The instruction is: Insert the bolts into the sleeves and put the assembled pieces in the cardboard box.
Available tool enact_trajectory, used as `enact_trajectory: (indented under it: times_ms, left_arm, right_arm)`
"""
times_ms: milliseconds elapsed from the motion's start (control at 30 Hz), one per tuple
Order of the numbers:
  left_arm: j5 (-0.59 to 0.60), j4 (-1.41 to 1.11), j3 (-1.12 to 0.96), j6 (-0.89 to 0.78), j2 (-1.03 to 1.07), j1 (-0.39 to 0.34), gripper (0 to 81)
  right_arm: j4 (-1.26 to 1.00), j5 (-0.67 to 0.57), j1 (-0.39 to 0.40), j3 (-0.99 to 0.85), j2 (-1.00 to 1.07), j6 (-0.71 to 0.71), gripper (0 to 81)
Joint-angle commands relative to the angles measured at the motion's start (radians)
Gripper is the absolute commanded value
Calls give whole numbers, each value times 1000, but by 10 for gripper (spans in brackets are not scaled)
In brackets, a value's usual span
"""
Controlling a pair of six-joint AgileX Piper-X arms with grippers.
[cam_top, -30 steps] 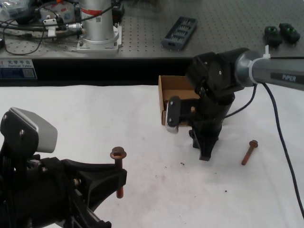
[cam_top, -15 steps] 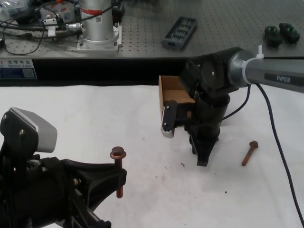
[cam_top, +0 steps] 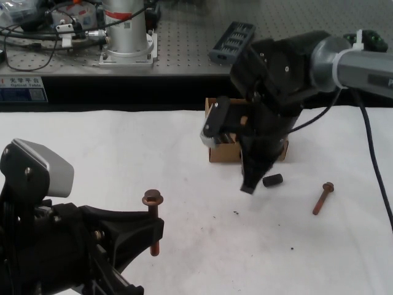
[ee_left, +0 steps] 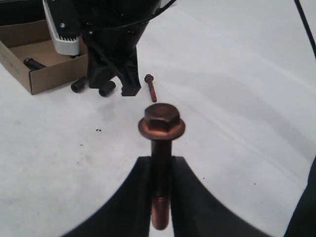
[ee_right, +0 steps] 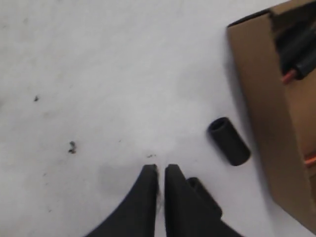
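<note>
Lettering in white runs along the grey tube of my right arm [cam_top: 359,61], and a blue-and-white label [cam_top: 23,89] is fixed to the edge of the perforated table behind the worktop [cam_top: 92,147]; I leave both unread. My left end effector [ee_left: 161,163] pinches a copper-coloured bolt [ee_left: 161,128] by its shank, held upright with the hexagonal flanged head on top and the threaded tip below the fingers. My right end effector [ee_right: 161,170] points down at the white-covered worktop with its fingers pressed together and nothing between them. Just beside it a black sleeve [ee_right: 228,140] lies on its side, its long axis roughly along the near wall of the cardboard box [ee_right: 256,98], close to that wall but apart from it. A second sleeve [ee_right: 197,186] lies partly hidden behind one finger. Inside the box rest dark pieces [ee_right: 296,44] with copper-coloured ends. A second bolt [cam_top: 323,196] lies flat on the worktop, well apart from the box, its head toward the far side.
</note>
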Motion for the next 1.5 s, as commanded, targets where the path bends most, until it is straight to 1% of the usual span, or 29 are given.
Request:
enact_trajectory:
  times_ms: [0,67,167,267,367,467,900,1000,1267,1467]
  left_arm:
    - [6,-21,-4,11,-8,-4,6]
    - [6,-21,-4,11,-8,-4,6]
    - [6,-29,-4,11,-8,-4,6]
    - [6,-37,-4,11,-8,-4,6]
    - [6,-41,-4,11,-8,-4,6]
    - [6,-43,-4,11,-8,-4,6]
    - [6,-43,-4,11,-8,-4,6]
    - [6,-43,-4,11,-8,-4,6]
    - [6,-43,-4,11,-8,-4,6]
    - [6,-43,-4,11,-8,-4,6]
  right_arm:
    - [-68,17,-7,-5,-12,60,53]
    - [-126,22,-7,-5,-10,122,53]
    - [-214,59,-13,-5,-3,292,53]
    - [-255,61,-27,-3,12,438,53]
    - [-263,60,-38,-3,32,508,53]
    - [-265,60,-46,-3,59,530,53]
    - [-339,67,-50,-3,117,530,53]
    - [-352,67,-58,-3,126,555,53]
    - [-325,67,-93,-3,150,573,53]
    - [-295,59,-98,-3,152,573,53]
